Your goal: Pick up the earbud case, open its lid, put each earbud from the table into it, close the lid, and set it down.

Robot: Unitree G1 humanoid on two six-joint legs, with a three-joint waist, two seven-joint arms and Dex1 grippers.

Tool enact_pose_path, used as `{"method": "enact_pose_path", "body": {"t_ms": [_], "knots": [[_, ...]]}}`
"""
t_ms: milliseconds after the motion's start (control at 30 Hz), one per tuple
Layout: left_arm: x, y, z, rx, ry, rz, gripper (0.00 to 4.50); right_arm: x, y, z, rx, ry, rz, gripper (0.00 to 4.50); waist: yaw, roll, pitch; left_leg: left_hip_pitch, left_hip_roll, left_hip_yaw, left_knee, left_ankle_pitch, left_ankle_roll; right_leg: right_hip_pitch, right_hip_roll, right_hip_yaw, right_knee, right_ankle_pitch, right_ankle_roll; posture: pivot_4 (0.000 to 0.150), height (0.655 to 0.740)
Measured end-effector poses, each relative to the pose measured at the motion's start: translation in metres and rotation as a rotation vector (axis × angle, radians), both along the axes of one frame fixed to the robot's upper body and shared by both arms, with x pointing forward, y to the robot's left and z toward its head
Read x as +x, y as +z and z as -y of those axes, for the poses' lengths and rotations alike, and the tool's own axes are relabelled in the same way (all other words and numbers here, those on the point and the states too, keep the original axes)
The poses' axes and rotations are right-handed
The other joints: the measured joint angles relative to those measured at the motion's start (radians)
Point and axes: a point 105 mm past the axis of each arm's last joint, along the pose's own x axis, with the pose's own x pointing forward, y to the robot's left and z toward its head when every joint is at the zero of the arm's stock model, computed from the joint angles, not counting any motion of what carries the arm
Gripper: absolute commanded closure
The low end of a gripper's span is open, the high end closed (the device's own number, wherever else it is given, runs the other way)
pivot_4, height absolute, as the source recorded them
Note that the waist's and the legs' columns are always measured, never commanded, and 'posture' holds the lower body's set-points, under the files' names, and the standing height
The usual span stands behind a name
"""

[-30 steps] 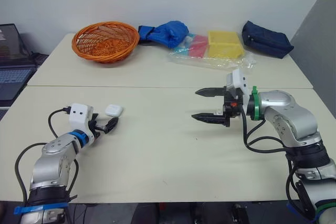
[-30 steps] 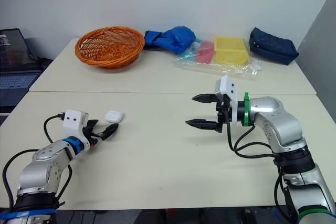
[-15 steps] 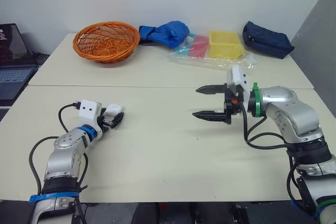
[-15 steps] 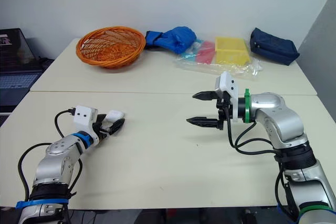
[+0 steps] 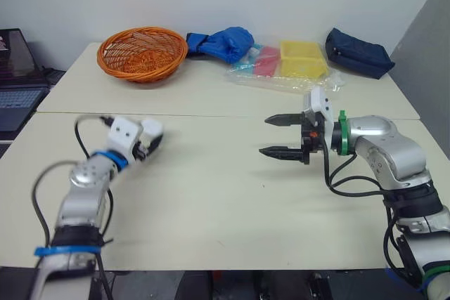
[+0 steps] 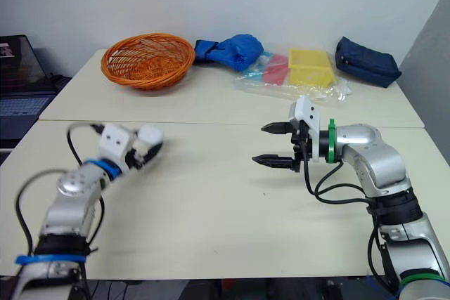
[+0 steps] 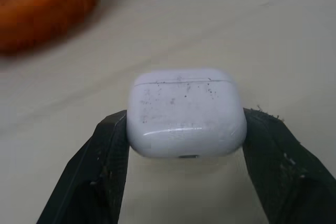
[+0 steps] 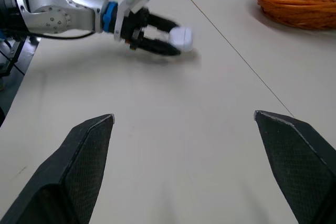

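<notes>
You've the pickup done — your left tool (image 7: 185,124) is clamped on the earbud case (image 7: 186,109), seemingly just clear of the worktop (image 5: 211,194) on your left — but the lid (image 7: 184,76) is shut, your right tool (image 5: 265,135) hangs spread and empty, and opening, loading the earbuds, closing and setting down all remain.
</notes>
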Motion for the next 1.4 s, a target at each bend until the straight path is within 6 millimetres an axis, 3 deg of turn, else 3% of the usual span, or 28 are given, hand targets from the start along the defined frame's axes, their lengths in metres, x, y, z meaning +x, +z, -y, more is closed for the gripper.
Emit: {"method": "enact_pose_path", "body": {"t_ms": [67,133,267,400,600,1367,1400], "knots": [[-0.003,0.043,0.023,0.203,-0.138,0.205,1.74,0.009,0.01,-0.007,0.017,-0.024,-0.027,0.0,0.0,0.001,0.0,0.001,0.0,0.003,-0.001,0.0,0.0,0.0,0.0,0.0,-0.001,0.0,0.0,0.15,0.74],[-0.013,0.062,0.058,0.403,-0.326,0.386,1.74,0.017,0.019,-0.019,0.053,-0.039,-0.098,0.0,-0.004,0.001,-0.001,0.002,0.0,0.007,-0.001,0.0,0.0,0.0,-0.001,0.003,0.0,0.0,-0.001,0.15,0.74],[-0.019,0.043,0.087,0.574,-0.546,0.467,1.74,0.02,0.023,-0.041,0.088,-0.009,-0.186,0.0,-0.004,0.001,-0.001,-0.003,0.001,0.009,-0.001,0.0,0.0,-0.007,0.0,0.002,0.001,0.001,0.0,0.15,0.74],[-0.018,0.047,0.095,0.593,-0.593,0.528,1.74,0.021,0.024,-0.052,0.097,-0.002,-0.206,0.0,-0.002,0.001,-0.001,-0.015,0.001,0.007,0.001,0.0,0.0,-0.017,0.0,0.001,0.002,0.001,0.0,0.15,0.74],[-0.024,0.054,0.114,0.575,-0.683,0.643,1.74,0.016,0.021,-0.075,0.136,0.008,-0.297,0.0,-0.003,0.001,-0.001,-0.016,0.0,0.008,0.001,0.0,0.0,-0.017,0.0,0.0,0.001,0.002,0.001,0.15,0.74],[-0.03,0.053,0.117,0.571,-0.724,0.709,1.74,0.023,0.032,-0.088,0.227,-0.042,-0.361,0.0,-0.003,0.001,-0.001,-0.016,0.001,0.007,0.002,0.0,0.0,-0.017,0.003,-0.001,0.003,0.002,0.001,0.15,0.74],[-0.03,0.054,0.117,0.568,-0.721,0.714,1.74,0.023,0.032,-0.088,0.227,-0.042,-0.361,0.18,-0.003,0.001,-0.001,-0.016,0.001,0.007,0.002,0.0,0.0,-0.017,0.003,-0.001,0.003,0.002,0.001,0.15,0.74]]}}
